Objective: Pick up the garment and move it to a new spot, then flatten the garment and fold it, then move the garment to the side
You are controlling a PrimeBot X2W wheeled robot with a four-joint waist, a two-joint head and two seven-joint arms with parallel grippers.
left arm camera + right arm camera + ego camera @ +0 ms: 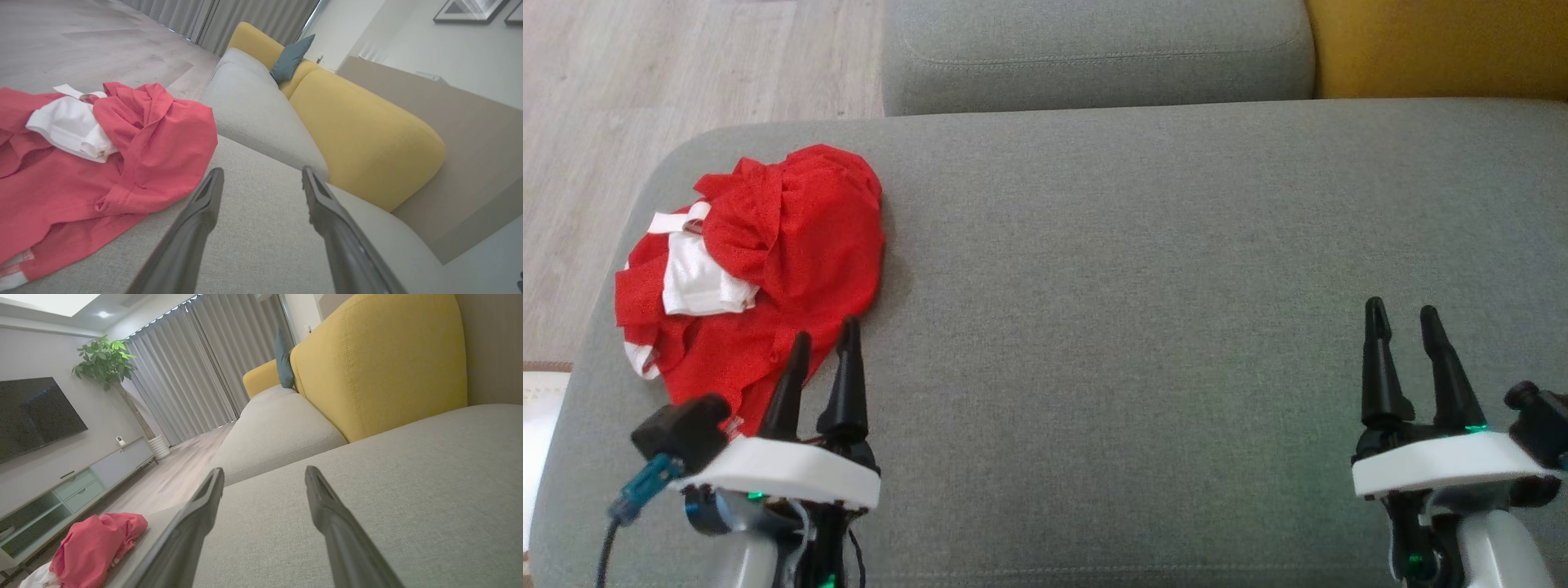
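Note:
A crumpled red garment (pixel 784 245) with white trim lies bunched at the left end of the grey sofa seat (pixel 1143 286). In the left wrist view the garment (pixel 155 151) spreads to the left of the fingers, and the right wrist view has the garment (pixel 94 547) far off at lower left. My left gripper (pixel 823 336) is open, its fingertips over the garment's near edge, nothing between them. At the lower right my right gripper (pixel 1401 312) is open above bare cushion, far from the garment.
The seat's left edge drops to a wooden floor (pixel 645 82). A second grey cushion (pixel 1094 49) and a yellow backrest (pixel 1437 45) lie behind. The right wrist view takes in a TV cabinet (pixel 81 477) and a plant (pixel 104 361).

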